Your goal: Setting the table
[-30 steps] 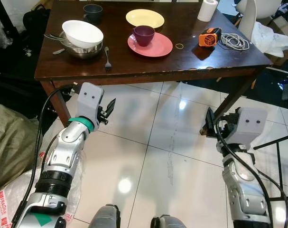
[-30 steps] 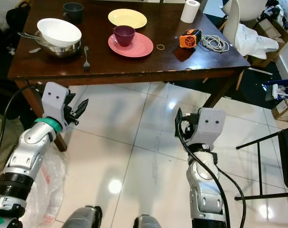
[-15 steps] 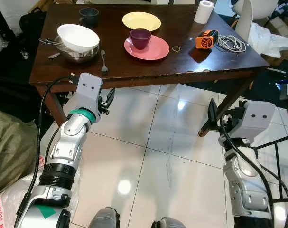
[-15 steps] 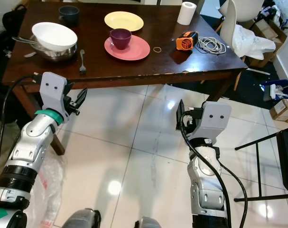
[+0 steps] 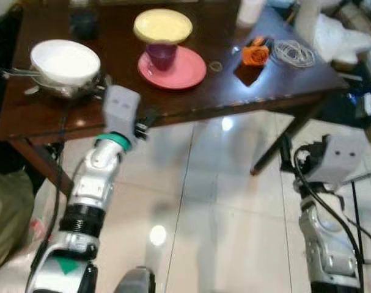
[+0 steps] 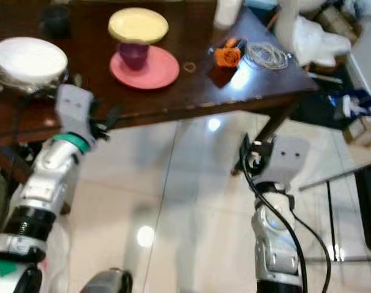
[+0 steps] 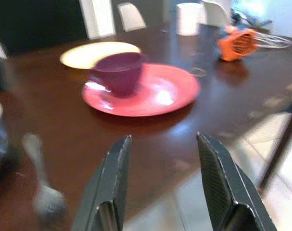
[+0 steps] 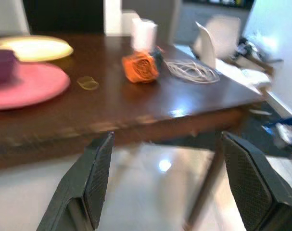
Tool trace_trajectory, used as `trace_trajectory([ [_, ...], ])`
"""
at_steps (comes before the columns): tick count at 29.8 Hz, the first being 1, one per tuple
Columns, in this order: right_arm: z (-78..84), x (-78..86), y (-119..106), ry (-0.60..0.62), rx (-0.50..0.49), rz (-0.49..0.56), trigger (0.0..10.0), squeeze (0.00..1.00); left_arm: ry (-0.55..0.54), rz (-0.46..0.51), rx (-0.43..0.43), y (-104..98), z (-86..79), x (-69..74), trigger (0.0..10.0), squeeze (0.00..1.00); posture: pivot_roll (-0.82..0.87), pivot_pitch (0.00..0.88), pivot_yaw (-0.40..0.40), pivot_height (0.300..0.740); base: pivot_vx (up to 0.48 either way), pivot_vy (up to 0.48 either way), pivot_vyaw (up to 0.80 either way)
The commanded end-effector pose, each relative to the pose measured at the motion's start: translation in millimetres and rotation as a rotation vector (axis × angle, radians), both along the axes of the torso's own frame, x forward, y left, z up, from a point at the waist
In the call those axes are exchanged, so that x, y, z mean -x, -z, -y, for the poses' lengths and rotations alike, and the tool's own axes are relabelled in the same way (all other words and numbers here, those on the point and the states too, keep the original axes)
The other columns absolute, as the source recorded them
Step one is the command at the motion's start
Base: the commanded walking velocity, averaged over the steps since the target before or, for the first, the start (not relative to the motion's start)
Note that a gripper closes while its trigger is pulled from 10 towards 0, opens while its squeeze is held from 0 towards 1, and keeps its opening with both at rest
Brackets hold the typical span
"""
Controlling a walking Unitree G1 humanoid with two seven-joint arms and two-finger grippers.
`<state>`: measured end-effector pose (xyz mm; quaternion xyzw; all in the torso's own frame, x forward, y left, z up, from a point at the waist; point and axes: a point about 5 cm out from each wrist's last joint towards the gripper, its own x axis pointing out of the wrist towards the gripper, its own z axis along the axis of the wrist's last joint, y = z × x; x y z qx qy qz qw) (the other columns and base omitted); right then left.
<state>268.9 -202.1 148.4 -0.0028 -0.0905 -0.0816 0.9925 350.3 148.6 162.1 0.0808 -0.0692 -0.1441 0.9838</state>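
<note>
**Left gripper at the tabletop edge, right gripper lower, nothing held**

Head views (blurred): the left gripper (image 5: 142, 122) is at the near edge of the dark wooden tabletop (image 5: 112, 91). Ahead of it and slightly to its right sits the pink plate (image 5: 173, 66) with the purple cup (image 5: 162, 54) standing on it; the yellow plate (image 5: 162, 25) lies just beyond the cup. To the gripper's left, the white bowl (image 5: 65, 61) rests in a metal bowl (image 5: 63, 90). The right gripper (image 5: 287, 152) hangs lower, over the tiled floor (image 5: 222, 213) near a table leg; the orange tool (image 5: 255, 54) and a coil of white cable (image 5: 289, 50) lie above and ahead of it on the tabletop.

Left wrist view: the left gripper's fingers (image 7: 109, 183) stand apart with nothing between them. Straight ahead is the pink plate with the purple cup, the yellow plate behind. A fork (image 7: 40, 187) lies on the tabletop just beside one finger. The orange tool and a white roll (image 7: 188, 18) sit farther off.

Right wrist view: the right gripper's fingers (image 8: 95, 178) are spread wide and empty, below the tabletop edge. Ahead lie a rubber band (image 8: 88, 83), the orange tool and the cable.
</note>
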Motion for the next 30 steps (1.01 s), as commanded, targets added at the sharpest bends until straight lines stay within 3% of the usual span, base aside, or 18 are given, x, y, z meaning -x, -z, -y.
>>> trace_trajectory([
  [1, -0.5, 0.8, 2.4, -0.005, 0.010, -0.012, 10.0, 0.00, -0.022, -0.022, 0.003, 5.6, -5.2, 0.6, 10.0, 0.00, 0.09, 0.000, -0.001, 0.740, 0.352, 0.000, 0.00],
  [30, -1.6, -0.6, 2.3, -0.009, 0.005, -0.008, 10.0, 0.00, -0.012, 0.001, -0.009, 2.0, -3.6, -0.6, 10.0, 0.00, 0.10, 0.000, 0.002, 0.740, 0.350, 0.000, 0.00],
])
